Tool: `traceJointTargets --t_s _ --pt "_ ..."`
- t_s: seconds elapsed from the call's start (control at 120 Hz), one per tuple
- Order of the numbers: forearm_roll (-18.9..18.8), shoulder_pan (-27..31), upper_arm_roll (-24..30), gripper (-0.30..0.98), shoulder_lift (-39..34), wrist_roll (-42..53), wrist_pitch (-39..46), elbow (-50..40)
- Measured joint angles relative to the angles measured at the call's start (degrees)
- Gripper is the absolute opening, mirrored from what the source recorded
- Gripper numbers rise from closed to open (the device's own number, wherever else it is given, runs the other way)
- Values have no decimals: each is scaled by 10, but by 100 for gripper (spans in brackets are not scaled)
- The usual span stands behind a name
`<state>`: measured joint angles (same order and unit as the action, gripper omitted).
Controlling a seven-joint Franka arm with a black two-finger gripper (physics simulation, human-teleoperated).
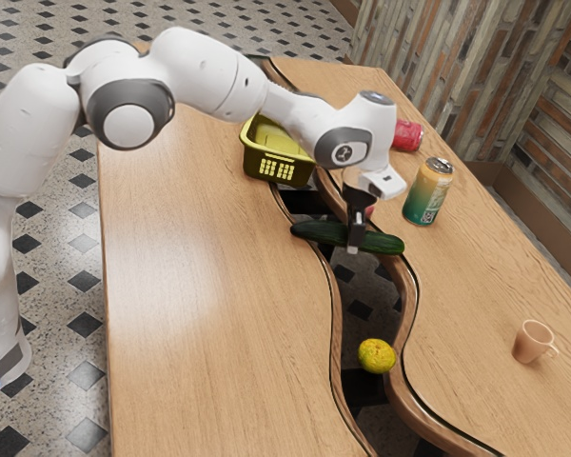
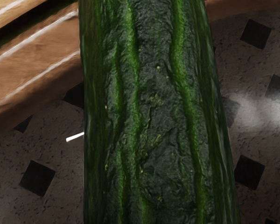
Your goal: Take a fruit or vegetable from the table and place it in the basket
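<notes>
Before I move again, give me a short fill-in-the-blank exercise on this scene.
The gripper is at a long green vegetable, a ____.
That vegetable is ____, not inside, the basket.
In the exterior view, the mug is to the ____ of the round yellow fruit.
The can nearest the mug stands ____.
Missing words: cucumber; outside; right; upright.

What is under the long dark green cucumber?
Beneath the cucumber runs the winding gap in the light wooden table, with grey speckled, dark-diamond floor visible to either side in the wrist view. The cucumber hides whatever is directly under its middle.
</notes>
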<state>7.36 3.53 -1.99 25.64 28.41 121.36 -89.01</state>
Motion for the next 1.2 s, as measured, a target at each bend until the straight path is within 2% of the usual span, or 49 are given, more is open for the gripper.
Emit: traceJointTargets --t_s 0.042,0.108,0.125,0.35,0.442,0.558,0.683,0.775,0.858,0.908,0.992,1.1,1.2 --pt "5 0 0 56 3 5 2 0" --pt "16 1 -1 84 6 13 7 0" --pt "18 0 -1 86 6 15 8 0" --pt "24 -8 -9 40 -9 33 16 -4" --pt "22 -11 -11 26 -11 35 18 -6" --pt "21 -14 -12 25 -12 35 20 -11" --pt "20 -30 -25 22 -48 29 21 -38" --pt "19 -41 -34 23 -135 17 20 -90" --pt "-2 -48 -38 23 -216 7 14 -102" --pt "-24 -52 -43 23 -241 1 9 -80" --pt "-63 -45 -42 23 -242 -6 0 -17" --pt "-87 -29 -43 21 -222 -11 -8 11" --pt "-96 43 -44 21 -166 -11 -11 64"
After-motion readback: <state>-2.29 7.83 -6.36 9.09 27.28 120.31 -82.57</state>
